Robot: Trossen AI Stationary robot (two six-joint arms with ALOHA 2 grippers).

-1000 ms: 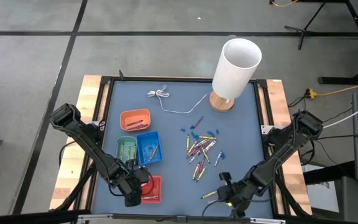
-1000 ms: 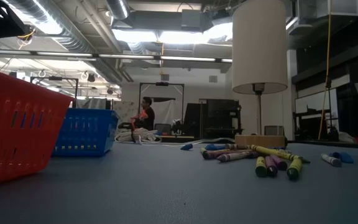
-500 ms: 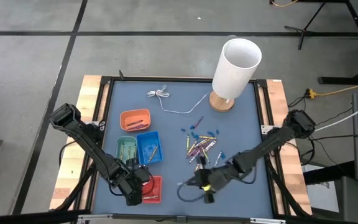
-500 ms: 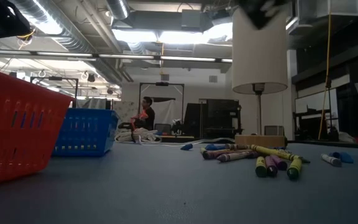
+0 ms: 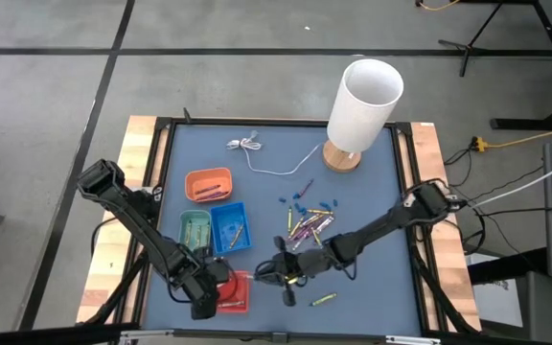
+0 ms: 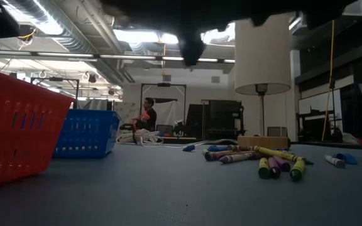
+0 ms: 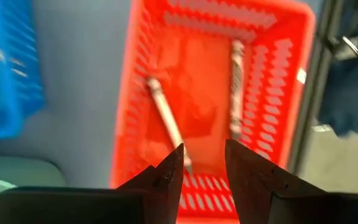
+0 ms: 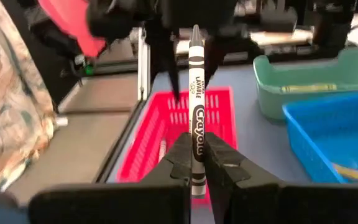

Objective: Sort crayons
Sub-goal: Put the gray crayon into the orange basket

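Loose crayons (image 5: 307,225) lie in a pile at the table's middle, also seen as crayons (image 6: 275,164) in the low view. One yellow crayon (image 5: 322,300) lies alone nearer the front edge. My right gripper (image 5: 274,274) hovers just right of the red basket (image 5: 236,292), shut on a grey-white crayon (image 8: 196,93). My left gripper (image 7: 204,163) hangs open above the red basket (image 7: 216,93), which holds two crayons (image 7: 163,118). My left gripper's fingers (image 8: 166,56) also show beyond the held crayon. My right gripper pinches the grey-white crayon between its two fingers at the crayon's lower, blunt half (image 8: 196,149). The fingers come nearly level from the table's right side. The crayon's pointed tip (image 8: 196,31) sticks out past the fingertips, and the crayon is lifted clear of the table.
A blue basket (image 5: 230,228), a green tray (image 5: 195,228) and an orange tray (image 5: 208,184) stand beyond the red basket on the left. A white-shaded lamp (image 5: 360,107) stands at the back, its thin white cable (image 5: 266,161) on the mat. Small blue bits (image 5: 307,203) lie by the pile.
My right gripper has swung from the table's near right corner toward the left, up to the red basket, carrying the grey-white crayon clear of the table. It has tipped from pointing steeply down to nearly level. The lone yellow crayon has stayed where it lay.
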